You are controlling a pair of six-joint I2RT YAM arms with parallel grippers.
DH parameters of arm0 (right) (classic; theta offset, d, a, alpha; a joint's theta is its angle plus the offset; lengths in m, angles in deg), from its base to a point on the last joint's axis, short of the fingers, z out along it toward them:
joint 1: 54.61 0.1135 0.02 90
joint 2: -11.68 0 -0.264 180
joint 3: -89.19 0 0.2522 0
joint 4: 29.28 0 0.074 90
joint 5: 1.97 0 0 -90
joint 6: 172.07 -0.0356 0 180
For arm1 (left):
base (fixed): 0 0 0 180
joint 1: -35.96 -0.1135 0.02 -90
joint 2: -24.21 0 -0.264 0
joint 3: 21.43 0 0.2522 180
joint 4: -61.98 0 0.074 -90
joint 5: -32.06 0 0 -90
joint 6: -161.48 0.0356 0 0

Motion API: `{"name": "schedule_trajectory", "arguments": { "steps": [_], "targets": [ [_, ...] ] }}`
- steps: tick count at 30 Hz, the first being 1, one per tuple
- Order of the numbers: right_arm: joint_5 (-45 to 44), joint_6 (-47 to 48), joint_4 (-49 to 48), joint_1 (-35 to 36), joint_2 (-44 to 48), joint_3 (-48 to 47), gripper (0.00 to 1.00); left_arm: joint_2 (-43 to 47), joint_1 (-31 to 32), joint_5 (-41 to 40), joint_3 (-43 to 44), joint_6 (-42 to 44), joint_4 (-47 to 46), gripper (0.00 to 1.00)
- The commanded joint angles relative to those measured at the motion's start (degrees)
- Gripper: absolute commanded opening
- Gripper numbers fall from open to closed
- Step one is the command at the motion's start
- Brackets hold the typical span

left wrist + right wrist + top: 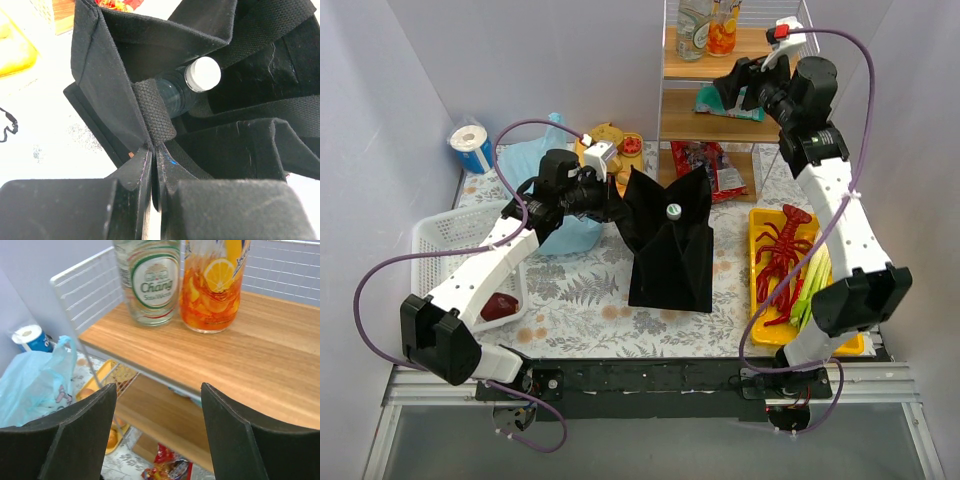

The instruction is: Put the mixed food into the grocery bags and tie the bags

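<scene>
Now | left pincer (153, 152) pinches black bag (112, 65) rim | right pincer (157, 390) wide, facing shelf (270, 345) edge

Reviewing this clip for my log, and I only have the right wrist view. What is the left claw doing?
Observer: The left claw is shut on the rim of the tall stiff black fabric bag, right where a woven strap crosses it.
Operator: Is anything in that bag yet?
Observer: Yes, a clear plastic bottle with a white cap sits inside it.
</scene>
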Motion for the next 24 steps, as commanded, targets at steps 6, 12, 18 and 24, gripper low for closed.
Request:
{"name": "schedule_trajectory", "arguments": {
  "steps": [6,12,18,24],
  "targets": [
    [13.34,-1.08,-15.26,-8.36,-11.6,-11.33,0.75,0.32,-0.29,1.07,-2.53,2.56,-5.46,0.0],
    [15.45,-1.26,-14.31,-8.81,-22.06,-22.59,0.77,0.06,-0.29,1.51,-2.79,2.03,-6.25,0.0],
    [14.23,-2.14,-15.97,-8.73,-26.29,-25.68,0.83,0.23,-0.29,0.38,-4.02,3.43,-6.69,0.0],
    [15.72,-3.72,-16.85,-8.64,-29.45,-27.79,0.9,-0.12,-0.64,1.15,-6.56,3.44,-7.83,0.0]
  ]
}}
